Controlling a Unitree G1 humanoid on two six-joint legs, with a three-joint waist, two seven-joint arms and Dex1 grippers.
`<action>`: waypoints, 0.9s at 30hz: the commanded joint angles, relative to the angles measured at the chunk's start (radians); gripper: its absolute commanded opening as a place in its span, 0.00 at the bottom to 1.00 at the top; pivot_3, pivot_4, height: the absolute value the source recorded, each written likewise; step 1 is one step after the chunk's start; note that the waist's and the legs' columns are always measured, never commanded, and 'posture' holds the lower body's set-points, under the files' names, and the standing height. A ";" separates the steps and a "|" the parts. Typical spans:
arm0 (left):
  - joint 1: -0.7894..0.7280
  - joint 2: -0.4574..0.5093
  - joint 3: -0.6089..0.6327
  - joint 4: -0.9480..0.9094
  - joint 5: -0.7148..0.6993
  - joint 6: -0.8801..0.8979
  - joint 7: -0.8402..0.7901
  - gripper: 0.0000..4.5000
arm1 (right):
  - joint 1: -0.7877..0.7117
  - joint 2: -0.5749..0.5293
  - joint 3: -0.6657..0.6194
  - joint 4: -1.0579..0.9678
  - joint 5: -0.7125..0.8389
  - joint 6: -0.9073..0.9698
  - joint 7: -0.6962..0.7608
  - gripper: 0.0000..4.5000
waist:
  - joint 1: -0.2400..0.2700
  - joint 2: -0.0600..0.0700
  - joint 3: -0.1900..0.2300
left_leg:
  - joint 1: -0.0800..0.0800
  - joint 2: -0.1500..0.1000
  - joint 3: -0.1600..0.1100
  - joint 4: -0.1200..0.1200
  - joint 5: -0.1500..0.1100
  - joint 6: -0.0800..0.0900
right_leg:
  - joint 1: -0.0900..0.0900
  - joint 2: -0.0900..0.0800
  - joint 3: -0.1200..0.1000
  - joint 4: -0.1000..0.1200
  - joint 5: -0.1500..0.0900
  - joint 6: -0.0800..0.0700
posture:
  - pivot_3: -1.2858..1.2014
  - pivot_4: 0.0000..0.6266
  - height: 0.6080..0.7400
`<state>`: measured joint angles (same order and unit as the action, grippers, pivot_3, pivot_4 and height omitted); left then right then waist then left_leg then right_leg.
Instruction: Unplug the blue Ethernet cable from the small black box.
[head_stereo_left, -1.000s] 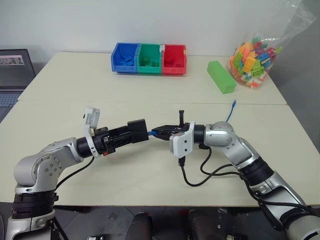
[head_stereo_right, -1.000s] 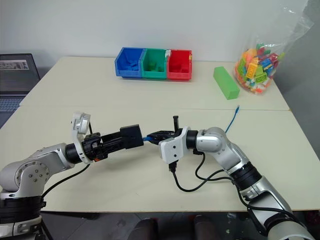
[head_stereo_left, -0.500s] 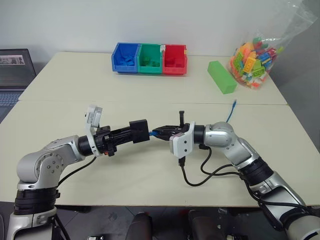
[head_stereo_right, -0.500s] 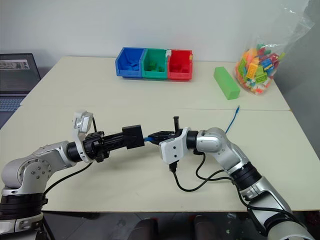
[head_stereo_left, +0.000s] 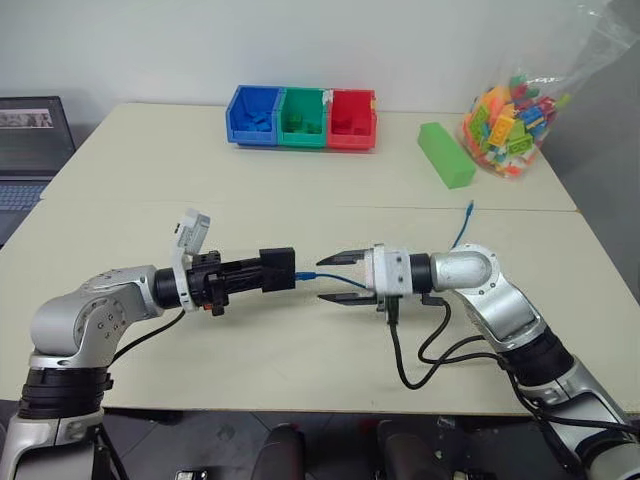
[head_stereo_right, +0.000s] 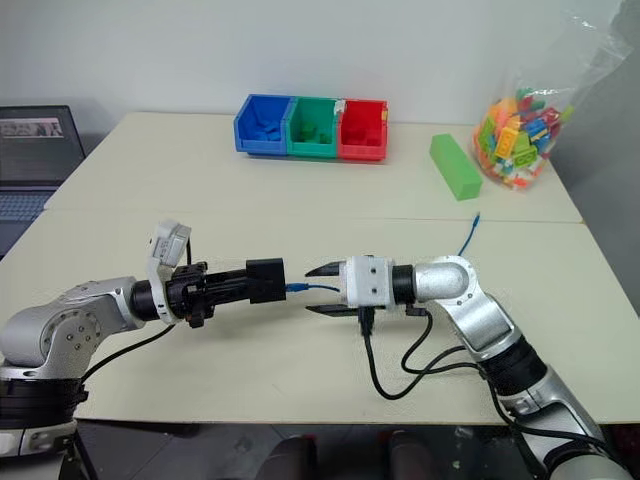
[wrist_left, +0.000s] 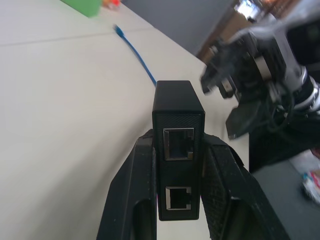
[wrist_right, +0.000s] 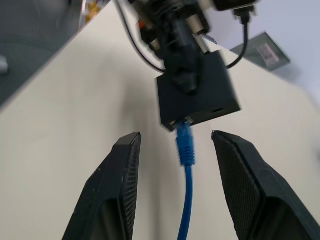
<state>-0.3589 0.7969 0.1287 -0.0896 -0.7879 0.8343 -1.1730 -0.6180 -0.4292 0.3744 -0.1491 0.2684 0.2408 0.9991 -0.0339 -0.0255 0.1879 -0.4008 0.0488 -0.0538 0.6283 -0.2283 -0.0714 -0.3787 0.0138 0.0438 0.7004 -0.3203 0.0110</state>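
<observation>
1. Head views: no readable brand or label anywhere; laptop at the far left edge cut off, its screen too small to read.
2. Small black box held above the cream table, clamped between the closed black fingers of the left gripper, long axis running crosswise to the gripper, free end pointing toward the right gripper.
3. Blue cable reaching from that free end of the box toward the right, passing between the spread right fingers, none seen pressing it; whether the plug sits fully in the port hard to tell here. Far end of the cable lying on the table behind the right arm, middle stretch hidden by the arm.
4. Blue, green and red bins, a green block and a clear bag of colourful bricks at the far side, bag cut off at the edge.
5. Left wrist view: box gripped on both sides by the fingers, two empty square ports facing the camera; blue cable trailing away behind it, right gripper blurred.
6. Right wrist view: fingers wide apart, blue plug meeting the box edge between them, touching neither finger.
</observation>
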 joint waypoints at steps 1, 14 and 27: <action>-0.017 0.024 -0.020 -0.061 0.008 -0.035 -0.050 0.18 | -0.013 0.025 -0.065 -0.057 0.147 0.254 -0.028 0.53 | 0.001 0.000 0.000 | 0.000 0.000 0.000 0.000 0.000 0.000 | 0.000 0.000 0.000 0.000 0.000 0.000 | 0.52 0.24 1.00; -0.057 0.022 -0.012 -0.075 -0.012 -0.015 -0.047 0.18 | -0.012 0.060 -0.108 -0.065 0.318 0.550 -0.030 0.53 | 0.001 0.000 0.000 | -0.001 -0.001 0.001 0.000 0.000 0.000 | -0.001 0.001 0.000 -0.001 -0.001 0.001 | 0.52 0.24 1.00; -0.060 0.015 -0.005 -0.082 -0.024 -0.007 -0.035 0.18 | -0.017 0.102 -0.112 0.006 0.311 0.567 -0.037 0.53 | 0.001 0.000 0.000 | -0.001 -0.001 0.001 0.000 0.000 0.000 | -0.001 0.001 0.000 -0.001 -0.001 0.001 | 0.52 0.24 1.00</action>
<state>-0.3996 0.8035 0.0954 -0.1387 -0.7878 0.8261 -1.2090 -0.6200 -0.3326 0.2753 -0.1295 0.5704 0.8141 0.9569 -0.0334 -0.0252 0.1881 -0.4019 0.0481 -0.0530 0.6279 -0.2285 -0.0711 -0.3800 0.0149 0.0437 0.6993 -0.3209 0.0122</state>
